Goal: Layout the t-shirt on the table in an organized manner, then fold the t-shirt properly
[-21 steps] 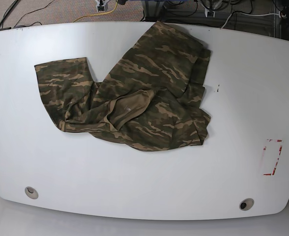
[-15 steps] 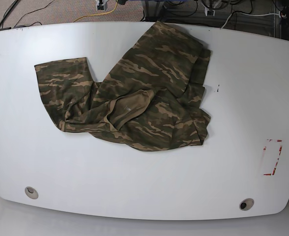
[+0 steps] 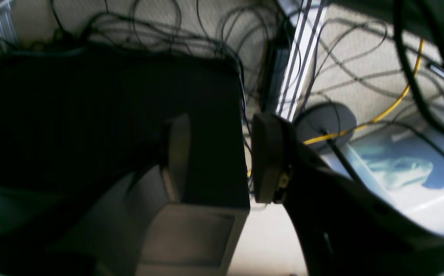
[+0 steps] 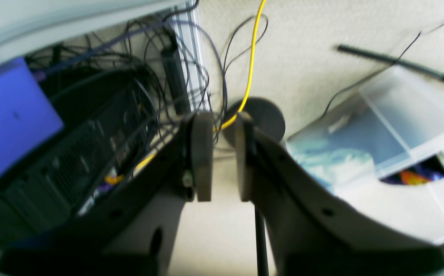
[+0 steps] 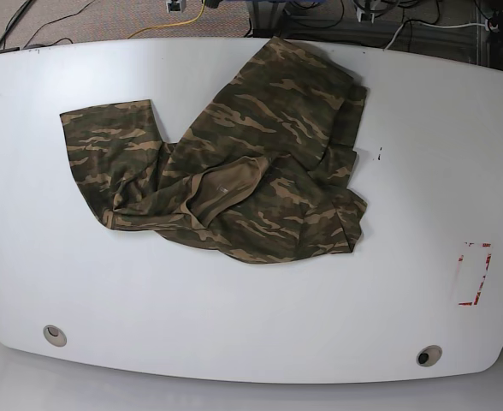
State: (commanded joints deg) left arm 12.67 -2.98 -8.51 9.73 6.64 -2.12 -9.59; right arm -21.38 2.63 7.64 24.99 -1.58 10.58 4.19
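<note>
Base view alone shows the shirt point(image 5: 234, 163), crumpled across the middle and far side of the white counter point(image 5: 251, 317), one sleeve spread left, collar up, no arm near it. The wrist views show the tools, over floor and cables: right tool point(image 4: 219, 157) narrowly parted, empty; left tool point(image 3: 222, 159) wider apart, empty.

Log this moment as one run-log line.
t-shirt: crumpled on table, untouched | left hand: open, empty | right hand: open, empty

Beige carpet point(image 4: 321, 34) (cable-strewn)
</note>
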